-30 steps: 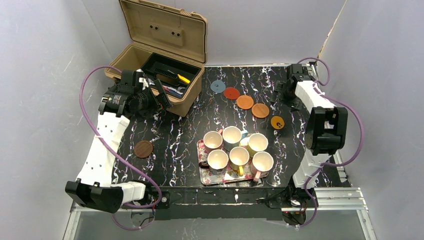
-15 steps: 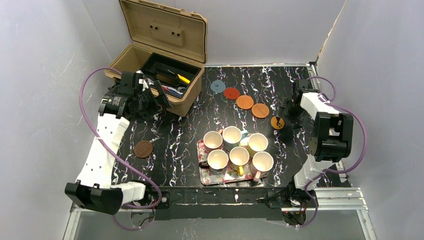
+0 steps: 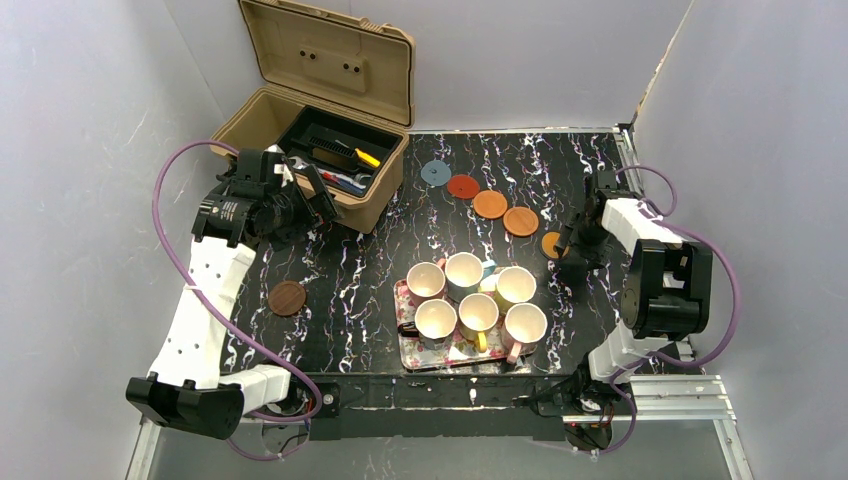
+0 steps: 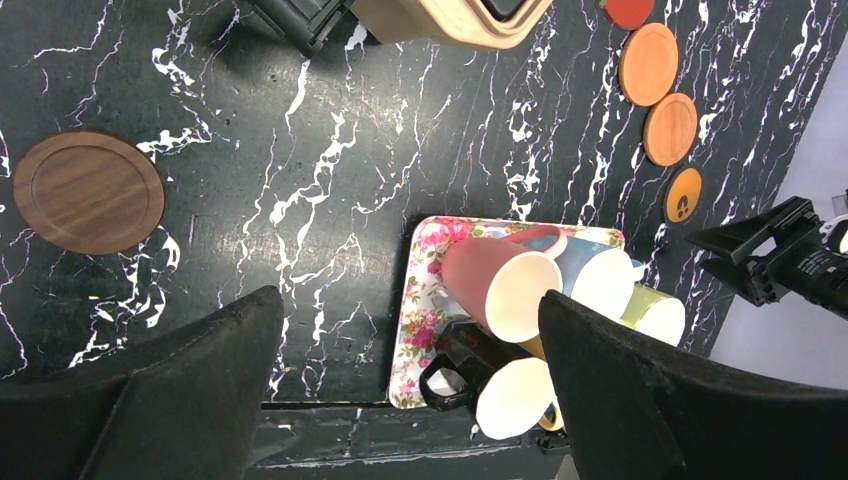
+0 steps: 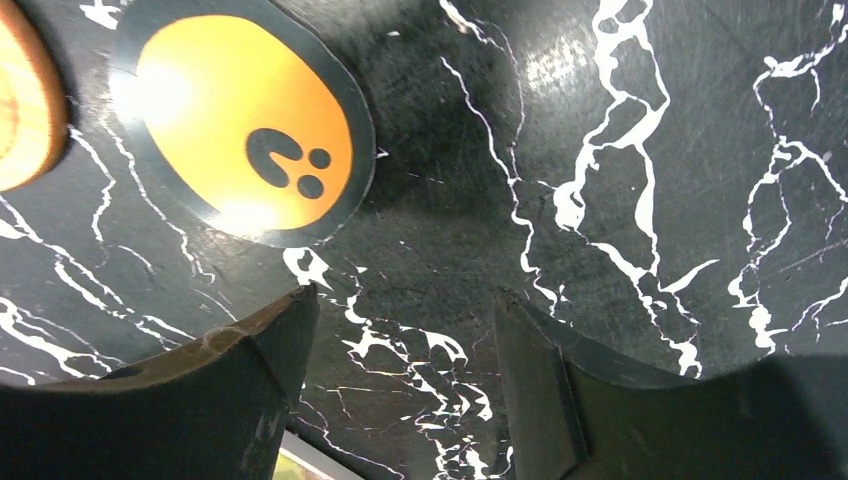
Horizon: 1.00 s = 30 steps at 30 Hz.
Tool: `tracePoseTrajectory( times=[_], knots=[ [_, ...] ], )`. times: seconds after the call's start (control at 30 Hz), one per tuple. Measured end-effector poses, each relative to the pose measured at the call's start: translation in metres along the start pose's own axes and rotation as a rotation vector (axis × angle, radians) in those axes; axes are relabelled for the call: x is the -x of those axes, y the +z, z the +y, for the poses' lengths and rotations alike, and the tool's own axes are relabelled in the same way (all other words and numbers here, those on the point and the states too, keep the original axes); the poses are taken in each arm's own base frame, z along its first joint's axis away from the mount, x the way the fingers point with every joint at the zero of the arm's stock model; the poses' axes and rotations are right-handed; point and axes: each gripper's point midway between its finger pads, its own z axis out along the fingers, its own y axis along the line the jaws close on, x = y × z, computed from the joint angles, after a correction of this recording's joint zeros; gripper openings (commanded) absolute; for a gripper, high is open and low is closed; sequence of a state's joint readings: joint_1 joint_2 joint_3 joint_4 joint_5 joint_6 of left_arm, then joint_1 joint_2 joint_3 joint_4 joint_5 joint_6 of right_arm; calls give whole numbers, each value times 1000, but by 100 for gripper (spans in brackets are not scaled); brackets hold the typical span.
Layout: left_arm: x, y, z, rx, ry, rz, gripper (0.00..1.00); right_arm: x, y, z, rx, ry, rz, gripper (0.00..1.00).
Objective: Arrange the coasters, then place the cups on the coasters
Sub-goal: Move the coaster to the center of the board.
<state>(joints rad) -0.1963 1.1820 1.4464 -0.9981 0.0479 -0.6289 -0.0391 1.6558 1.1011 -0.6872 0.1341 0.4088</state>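
Top view, right arm: the right gripper (image 3: 572, 242) has swung in from the far right corner and now hangs just beside the yellow-orange coaster (image 3: 549, 243), covering its edge.
Top view, coasters: that disc ends a diagonal row of coasters (image 3: 490, 204). The dark brown coaster (image 3: 287, 298) lies well apart on the left.
Top view, cups: the cups (image 3: 478, 312) all stand on the floral tray (image 3: 408, 352), none on a coaster.
Top view, left arm: the left gripper (image 3: 322, 192) hovers by the open toolbox (image 3: 300, 130), hardly moved.
Left wrist view: its fingers (image 4: 150, 400) are spread wide and hold nothing. The tray's edge lies below them, with the dark brown coaster at upper left.
Right wrist view: its fingers (image 5: 250, 370) have narrowed, yet bare table (image 5: 650, 150) fills the gap and nothing is held. The yellow-orange coaster sits up-left of them, outside the gap.
Meaning: the arranging is probably unfinished. The right arm seems set to adjust the end coaster, and cup placing has not begun.
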Motion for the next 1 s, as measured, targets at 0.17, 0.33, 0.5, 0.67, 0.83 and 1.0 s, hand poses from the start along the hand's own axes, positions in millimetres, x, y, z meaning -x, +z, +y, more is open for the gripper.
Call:
tracePoseTrajectory(
  times=[0.17,0.33,0.5,0.67,0.83,1.0],
  knots=[
    [0,0,0,-1,-2,0,98,-8,5,-10,-44,6,13,70],
    [1,0,-1,-3,-7,-2,98,-14,9,-15,-65,8,20,69],
    [1,1,-1,-3,-11,-1,98,-14,11,-15,-67,15,17,69],
    [1,1,-1,-3,-12,-1,98,-12,17,-13,-65,20,13,68],
    [1,1,-1,-2,-15,-1,98,-13,24,-13,-72,21,27,68],
    [1,1,-1,-2,-18,-1,98,-11,27,-12,-67,22,19,68]
  ],
)
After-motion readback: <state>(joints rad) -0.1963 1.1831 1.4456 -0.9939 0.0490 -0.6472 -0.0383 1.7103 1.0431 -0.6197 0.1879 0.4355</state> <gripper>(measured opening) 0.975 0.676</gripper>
